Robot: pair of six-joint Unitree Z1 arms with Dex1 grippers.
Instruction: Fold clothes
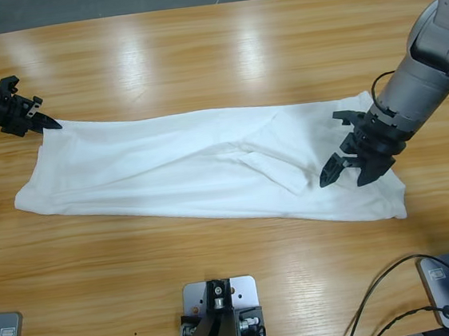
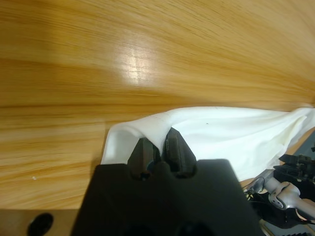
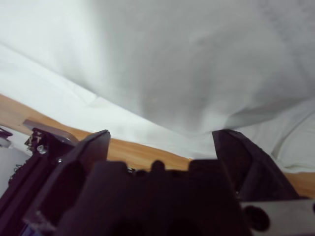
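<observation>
Spread across the middle of the long, glossy wooden table point(image 1: 213, 57) lies the plain white cotton T-shirt point(image 1: 168, 166), stretched into a long band from about nine o'clock to four o'clock in the high view, with soft creases and a small folded flap of cloth just right of centre. Its upper left corner, near ten o'clock, is pinched by the left gripper point(image 1: 43, 123), whose silver-grey arm enters from the left edge; the left wrist view shows those two black jaws clenched together on a raised, rounded fold of the white fabric point(image 2: 221, 132), the cloth trailing off toward three o'clock over the golden wood grain point(image 2: 147, 49). At the shirt's far right end, around three to four o'clock, the right gripper point(image 1: 349, 171) hangs over the cloth on its thick silver-grey arm, which comes down from the upper right corner. Its jaws stand wide apart and hold nothing; the right wrist view looks between them onto smooth white fabric point(image 3: 172, 64) filling nearly the whole frame, a strip of wood point(image 3: 138, 152) showing beneath the shirt's edge.
</observation>
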